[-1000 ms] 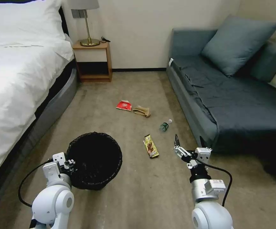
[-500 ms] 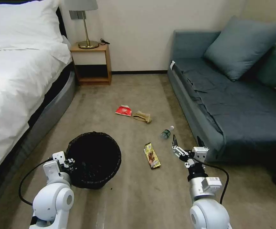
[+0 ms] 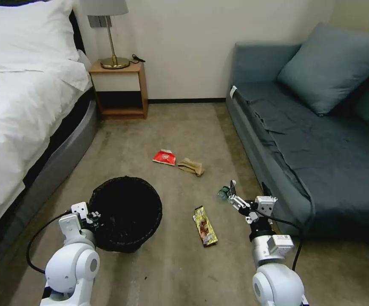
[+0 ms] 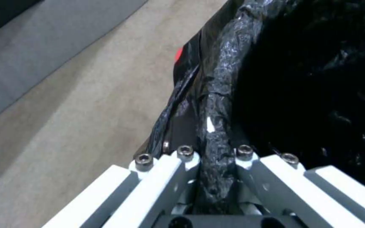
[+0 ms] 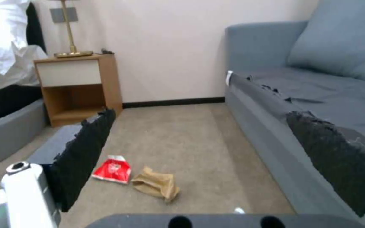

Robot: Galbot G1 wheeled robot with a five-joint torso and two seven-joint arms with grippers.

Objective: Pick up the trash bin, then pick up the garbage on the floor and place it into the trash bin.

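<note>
Small clear bottle (image 3: 223, 193) just beyond right gripper (image 3: 234, 194), spread wide, empty; left gripper (image 3: 92, 216) clamped on black-lined round trash bin (image 3: 127, 212) rim.

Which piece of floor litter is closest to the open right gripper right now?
The small clear bottle, lying just beside the right gripper. The yellow-brown wrapper lies nearer the robot, and the red packet and tan paper lie farther ahead.
</note>
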